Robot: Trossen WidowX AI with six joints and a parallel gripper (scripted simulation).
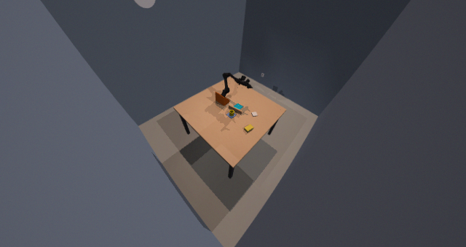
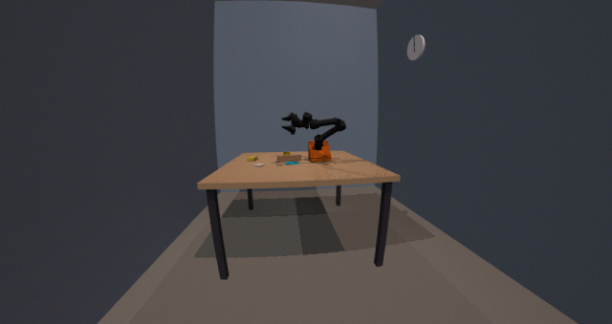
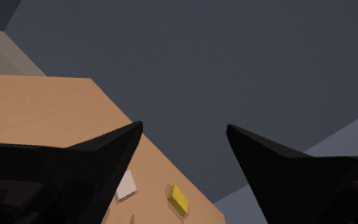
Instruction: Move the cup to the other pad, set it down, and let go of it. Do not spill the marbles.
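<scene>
Top view, left to right: the cup [image 1: 231,112] [image 2: 286,153] stands upright on the blue pad [image 1: 228,115]. A low wall [image 1: 238,111] [image 2: 289,158] separates it from the teal pad [image 1: 238,106] [image 2: 292,162], at 1 to 2 o'clock from the cup. My gripper [image 1: 250,86] [image 2: 284,123] [image 3: 184,127] is raised at 1 o'clock, fingers spread, holding nothing. Status: start or finish cannot be determined. If blue is the start pad, grasp, transfer and release remain; otherwise, placement and release are complete. Marbles: not discernible.
</scene>
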